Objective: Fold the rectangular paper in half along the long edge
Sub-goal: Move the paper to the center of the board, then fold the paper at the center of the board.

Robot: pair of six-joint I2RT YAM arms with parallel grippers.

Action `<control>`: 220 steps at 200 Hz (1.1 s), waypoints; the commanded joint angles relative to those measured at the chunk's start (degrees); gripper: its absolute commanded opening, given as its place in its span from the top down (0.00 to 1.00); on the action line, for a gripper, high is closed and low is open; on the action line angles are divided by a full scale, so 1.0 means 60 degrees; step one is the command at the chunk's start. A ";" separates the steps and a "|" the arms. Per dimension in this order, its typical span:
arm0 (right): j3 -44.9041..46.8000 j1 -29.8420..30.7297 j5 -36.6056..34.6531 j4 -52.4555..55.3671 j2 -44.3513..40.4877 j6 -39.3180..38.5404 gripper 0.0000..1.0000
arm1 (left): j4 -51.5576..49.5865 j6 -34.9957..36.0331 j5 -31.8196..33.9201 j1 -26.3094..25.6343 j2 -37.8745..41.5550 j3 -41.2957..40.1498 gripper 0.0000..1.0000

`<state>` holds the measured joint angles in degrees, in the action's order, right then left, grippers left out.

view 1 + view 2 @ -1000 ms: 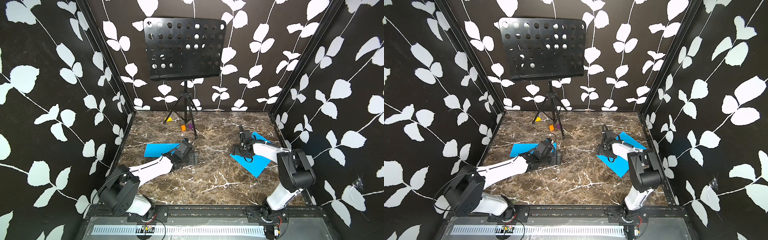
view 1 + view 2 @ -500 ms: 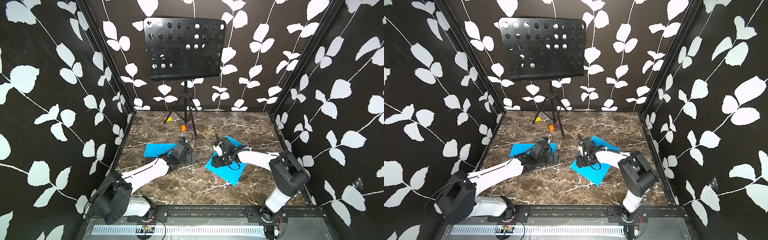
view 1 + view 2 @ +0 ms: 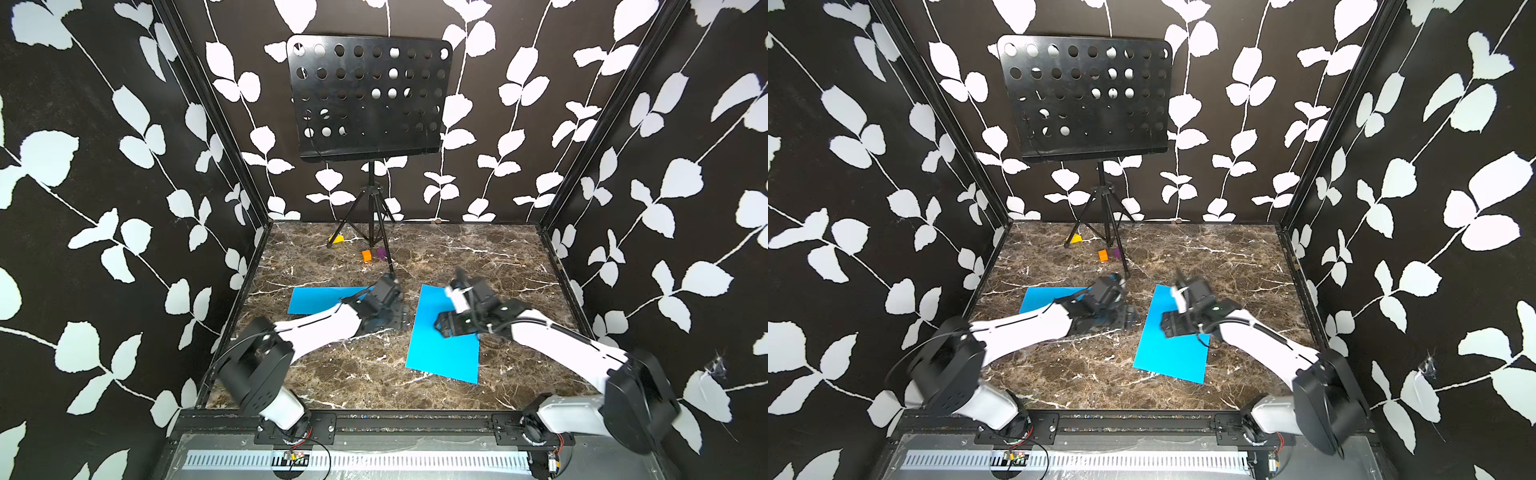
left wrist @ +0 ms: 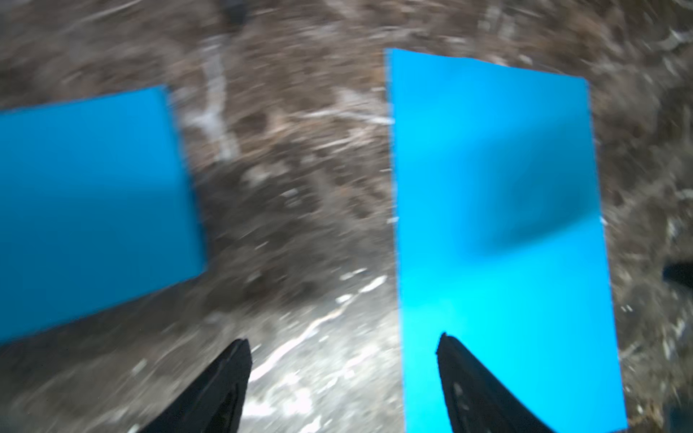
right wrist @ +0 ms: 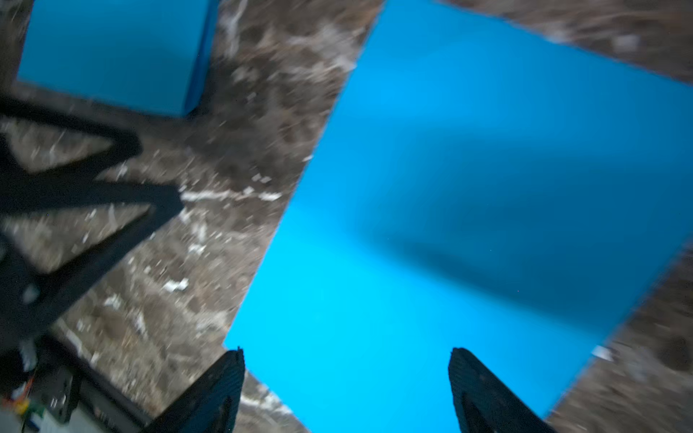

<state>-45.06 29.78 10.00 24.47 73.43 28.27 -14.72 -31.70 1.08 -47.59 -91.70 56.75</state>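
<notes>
A flat blue rectangular paper (image 3: 444,349) (image 3: 1173,357) lies right of the table's middle, its long edges running front to back. My right gripper (image 3: 446,326) (image 5: 345,356) hovers low over its middle, open, with the sheet (image 5: 468,187) showing between the fingers and nothing pinched. My left gripper (image 3: 390,318) (image 4: 343,345) is open just left of the sheet, one fingertip (image 4: 461,371) over its long edge (image 4: 498,225). Both wrist views are blurred by motion.
A second, narrower blue sheet (image 3: 316,299) (image 4: 93,210) lies at the left, partly under my left arm. A black music stand (image 3: 365,95) on a tripod (image 3: 370,232) stands at the back, with small yellow (image 3: 336,239), orange (image 3: 366,255) and purple (image 3: 381,252) blocks near its feet. Patterned walls enclose three sides.
The blue paper has slid from the right wall toward the middle and turned, with my right gripper travelling on it. My left gripper has shifted a little toward it.
</notes>
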 commanded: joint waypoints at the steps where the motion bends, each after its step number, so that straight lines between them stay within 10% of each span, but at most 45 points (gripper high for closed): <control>1: 0.0840 -0.1201 -0.0557 0.0097 -0.0194 0.1169 0.17 | -0.0863 0.0321 -0.0753 -0.0503 -0.0757 0.1063 0.31; 89: 0.1837 -0.2209 0.0665 -0.0834 0.0500 0.1966 0.28 | -0.3288 0.1345 -0.0770 -0.1033 -0.3105 0.3059 0.70; 220: -0.0349 -0.2587 0.1073 -0.1239 0.2611 0.0102 0.25 | -0.3652 -0.0216 -0.0130 -0.0950 -0.3133 0.1590 0.80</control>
<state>-42.00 15.90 16.47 15.55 85.91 35.42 -31.77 -28.40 -0.91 -53.80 -110.00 71.53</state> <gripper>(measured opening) 0.728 0.198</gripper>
